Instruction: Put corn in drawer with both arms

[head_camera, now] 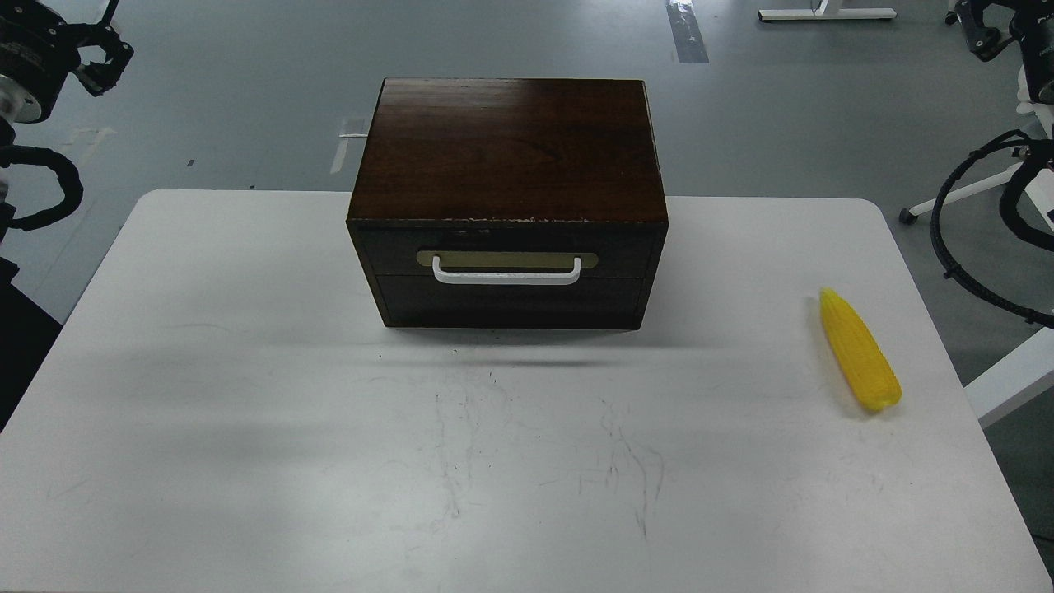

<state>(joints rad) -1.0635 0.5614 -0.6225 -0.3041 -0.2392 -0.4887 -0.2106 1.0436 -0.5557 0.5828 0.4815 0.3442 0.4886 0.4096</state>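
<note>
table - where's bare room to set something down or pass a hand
Bare patches on the table: the whole front half ahead of the drawer, and the left side beside the wooden box. To the right, a strip lies between box and corn. Only the right edge, at the corn, is taken.

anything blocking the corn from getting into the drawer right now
Yes: the drawer itself is shut, its front flush with the box, so the corn lying to its right cannot go in until the white handle is pulled.

A white surface [247, 428] is lying scuffed with faint dark scratches. Beyond the surface, grey floor [247, 99] is showing tape strips [687, 33] and a white stand base [826, 13].
</note>
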